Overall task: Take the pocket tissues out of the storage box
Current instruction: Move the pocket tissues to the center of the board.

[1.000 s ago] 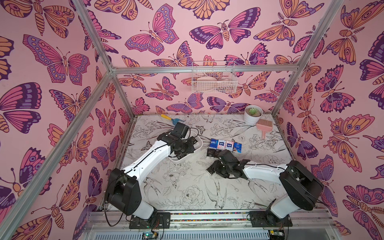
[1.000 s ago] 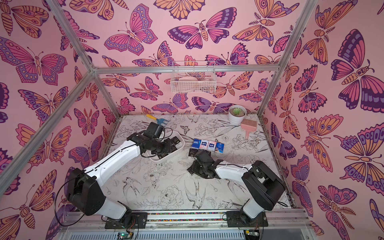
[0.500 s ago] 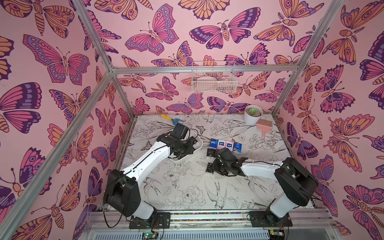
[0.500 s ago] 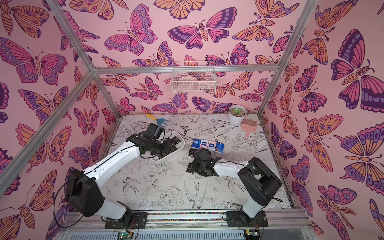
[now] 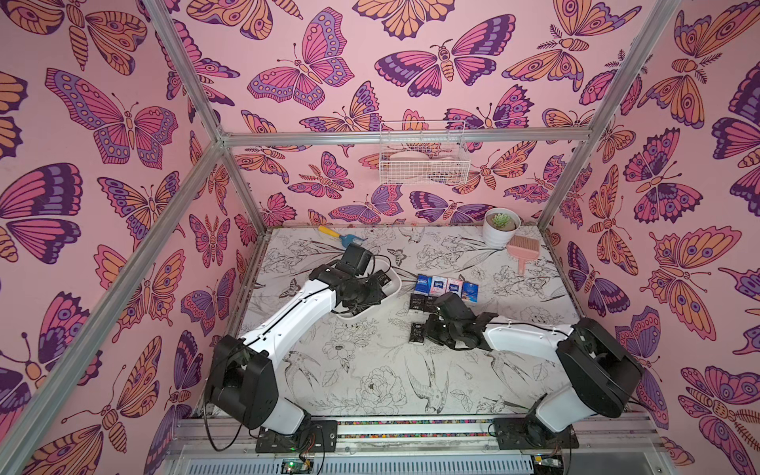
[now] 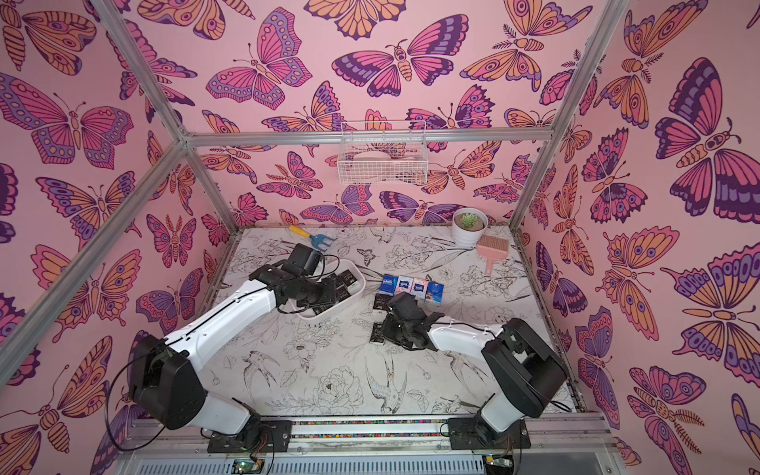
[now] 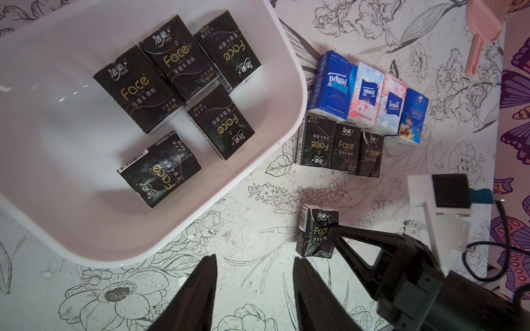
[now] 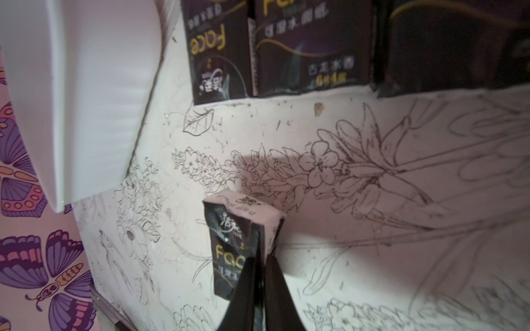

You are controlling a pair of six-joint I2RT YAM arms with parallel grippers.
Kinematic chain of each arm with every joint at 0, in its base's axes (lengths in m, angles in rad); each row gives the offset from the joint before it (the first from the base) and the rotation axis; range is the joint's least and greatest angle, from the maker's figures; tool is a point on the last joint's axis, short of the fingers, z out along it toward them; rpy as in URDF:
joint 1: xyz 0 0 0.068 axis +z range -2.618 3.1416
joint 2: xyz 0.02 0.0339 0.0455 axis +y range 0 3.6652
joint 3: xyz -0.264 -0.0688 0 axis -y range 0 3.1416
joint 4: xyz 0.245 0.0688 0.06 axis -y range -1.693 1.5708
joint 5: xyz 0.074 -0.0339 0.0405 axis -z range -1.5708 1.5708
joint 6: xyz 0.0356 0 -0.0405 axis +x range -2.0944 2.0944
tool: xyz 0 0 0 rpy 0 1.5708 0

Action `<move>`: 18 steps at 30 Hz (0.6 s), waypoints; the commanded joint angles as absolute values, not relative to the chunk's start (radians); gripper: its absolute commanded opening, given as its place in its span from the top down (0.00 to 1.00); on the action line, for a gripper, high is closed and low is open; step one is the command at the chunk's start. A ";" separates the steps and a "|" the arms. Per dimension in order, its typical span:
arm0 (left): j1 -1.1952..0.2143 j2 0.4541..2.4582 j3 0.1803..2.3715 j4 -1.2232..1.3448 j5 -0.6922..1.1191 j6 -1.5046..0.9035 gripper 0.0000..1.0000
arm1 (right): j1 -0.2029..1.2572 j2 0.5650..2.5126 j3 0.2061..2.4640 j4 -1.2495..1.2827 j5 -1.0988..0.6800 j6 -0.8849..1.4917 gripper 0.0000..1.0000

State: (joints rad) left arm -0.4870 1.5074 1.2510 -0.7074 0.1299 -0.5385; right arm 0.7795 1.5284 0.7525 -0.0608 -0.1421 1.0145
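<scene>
The pocket tissues [image 7: 172,66] are in two groups. Five black ones lie flat in the storage box [image 7: 57,129], which sits at about 10 o'clock from the middle of the table [image 5: 370,382]. In both top views the left arm covers much of this box.

Outside the box, at about 1 o'clock, four coloured packets [image 7: 365,91] stand in a row. Three black packets [image 7: 345,149] make a second row just on its 6 o'clock side.

Near the table's middle is one more black packet [image 8: 229,243]. The right gripper [image 8: 259,258] pinches its edge with the jaws almost together. I cannot tell if this packet touches the table.

The left gripper [image 7: 253,258] hangs just outside the box's rim. Its jaws are about half apart and hold nothing.

Far at 1 o'clock stand a plant pot [image 5: 499,230] and a pink brush [image 5: 522,251]. A toy rake [image 5: 341,238] lies at 11 o'clock. A wire basket [image 5: 423,164] hangs on the wall at 12 o'clock.
</scene>
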 commanded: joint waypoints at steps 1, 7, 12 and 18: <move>-0.474 1.476 1.236 -0.716 0.109 -0.519 0.51 | 0.726 1.433 0.741 -0.171 -0.141 0.941 0.94; -0.465 1.470 1.238 -0.718 0.109 -0.515 0.51 | 0.531 1.273 0.683 -0.336 -0.178 0.820 0.95; -0.463 1.476 1.249 -0.716 0.109 -0.513 0.51 | 0.362 1.216 0.625 -0.363 -0.199 0.739 0.95; -0.463 1.492 1.265 -0.717 0.118 -0.511 0.51 | 0.327 1.365 0.649 -0.356 -0.186 0.668 0.95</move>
